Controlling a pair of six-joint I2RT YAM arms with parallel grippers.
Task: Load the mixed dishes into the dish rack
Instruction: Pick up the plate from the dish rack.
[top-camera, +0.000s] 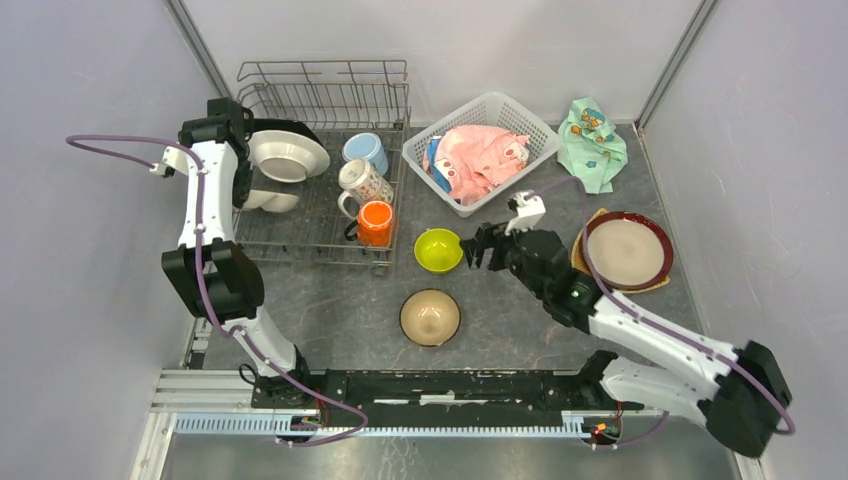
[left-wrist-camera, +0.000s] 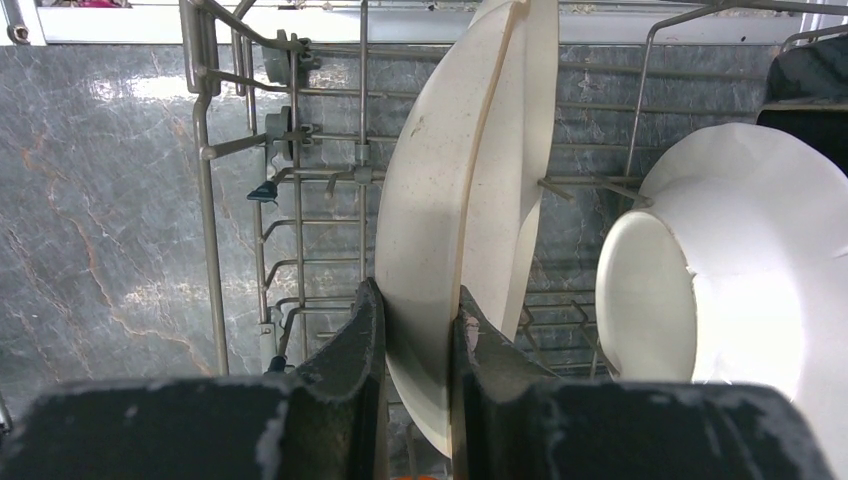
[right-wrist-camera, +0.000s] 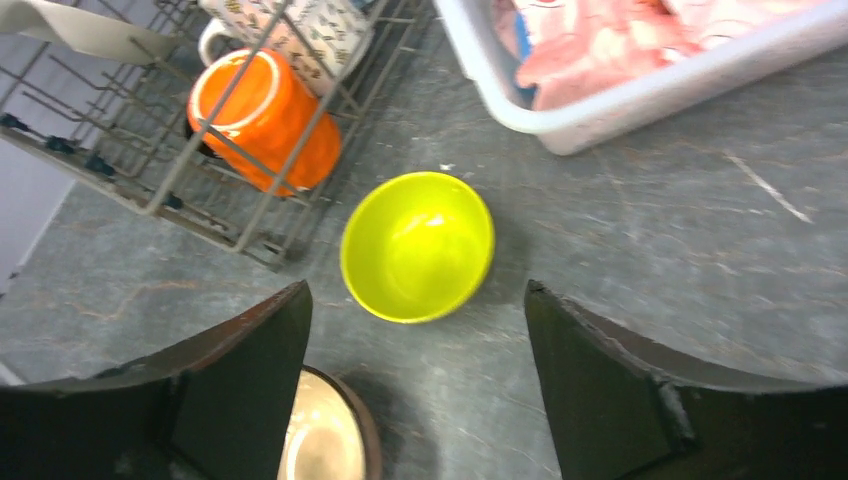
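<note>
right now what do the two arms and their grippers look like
The left arm and right arm have white links with black joints; a thin purple cable loops along each. The left gripper and right gripper are black, with broad, scuffed fingers.

Left arm (top-camera: 200, 200): rises from its base at the near edge, elbow folded out to the left, white forearm stretched toward the far left.
Left claw (left-wrist-camera: 415, 297): wrist turned inward; both dark fingers (left-wrist-camera: 350, 350) pinched on the rim of an upright cream plate (left-wrist-camera: 440, 190), one on each face.
Right arm (top-camera: 640, 325): lies low, running from the near right corner diagonally toward the middle of the surface (top-camera: 520, 320).
Right claw (right-wrist-camera: 415, 290): tilted downward, held above the surface, its fingers spread wide apart.
</note>
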